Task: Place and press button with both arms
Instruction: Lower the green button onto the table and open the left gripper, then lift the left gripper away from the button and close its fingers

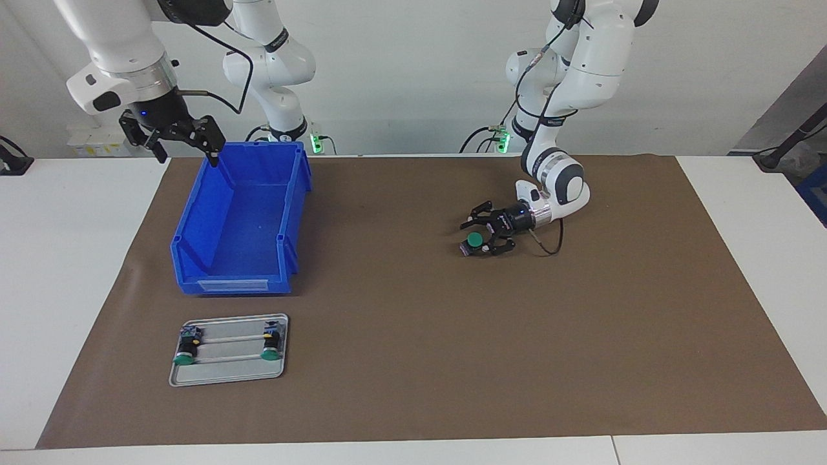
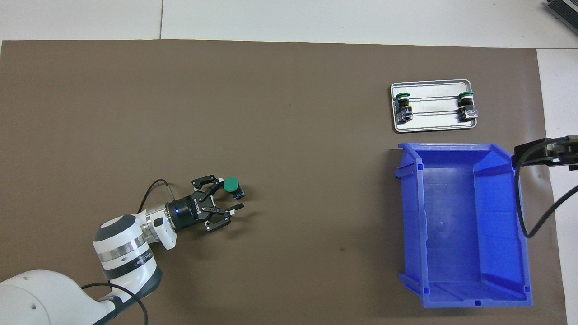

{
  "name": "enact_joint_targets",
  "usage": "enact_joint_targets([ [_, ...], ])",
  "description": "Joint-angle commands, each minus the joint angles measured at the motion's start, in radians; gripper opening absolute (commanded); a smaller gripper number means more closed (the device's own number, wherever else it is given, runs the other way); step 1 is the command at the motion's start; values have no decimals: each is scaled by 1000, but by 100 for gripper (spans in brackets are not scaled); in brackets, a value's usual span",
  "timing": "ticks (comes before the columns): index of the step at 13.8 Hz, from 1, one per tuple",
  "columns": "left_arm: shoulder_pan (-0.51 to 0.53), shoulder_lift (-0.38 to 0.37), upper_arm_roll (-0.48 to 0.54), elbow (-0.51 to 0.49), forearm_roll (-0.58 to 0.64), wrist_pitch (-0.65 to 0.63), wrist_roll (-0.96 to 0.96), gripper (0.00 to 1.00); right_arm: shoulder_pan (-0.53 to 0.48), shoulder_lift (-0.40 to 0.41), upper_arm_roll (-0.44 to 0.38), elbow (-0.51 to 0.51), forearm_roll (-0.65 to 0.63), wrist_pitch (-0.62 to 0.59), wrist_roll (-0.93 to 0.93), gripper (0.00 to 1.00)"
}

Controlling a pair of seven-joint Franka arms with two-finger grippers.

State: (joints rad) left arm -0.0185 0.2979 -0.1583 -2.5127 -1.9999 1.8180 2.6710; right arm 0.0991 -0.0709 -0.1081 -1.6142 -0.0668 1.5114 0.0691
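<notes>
The button (image 1: 475, 241) leans tilted against one finger of the left pincer, toward the left arm's end of the tabletop. The left pincer (image 1: 481, 236) sits low around it with fingers spread wide, not gripping (the placing looks nearly done). The pressing is left. The right pincer (image 1: 187, 139) waits, open and empty, over the blue bin (image 1: 213, 268). Two more buttons lie on the metal tray (image 1: 227, 374).
</notes>
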Motion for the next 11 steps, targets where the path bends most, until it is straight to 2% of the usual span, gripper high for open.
enact_joint_targets([
  [1, -6, -13, 0, 8, 13, 24, -26, 98, -6, -23, 5, -24, 2, 10, -14, 100],
  [7, -6, -17, 0, 12, 13, 26, -36, 100, -6, -23, 5, -24, 2, 10, -15, 100],
  [11, 2, -39, -1, 66, 13, 23, -166, 100, -6, -23, 5, -24, 2, 9, -14, 100],
])
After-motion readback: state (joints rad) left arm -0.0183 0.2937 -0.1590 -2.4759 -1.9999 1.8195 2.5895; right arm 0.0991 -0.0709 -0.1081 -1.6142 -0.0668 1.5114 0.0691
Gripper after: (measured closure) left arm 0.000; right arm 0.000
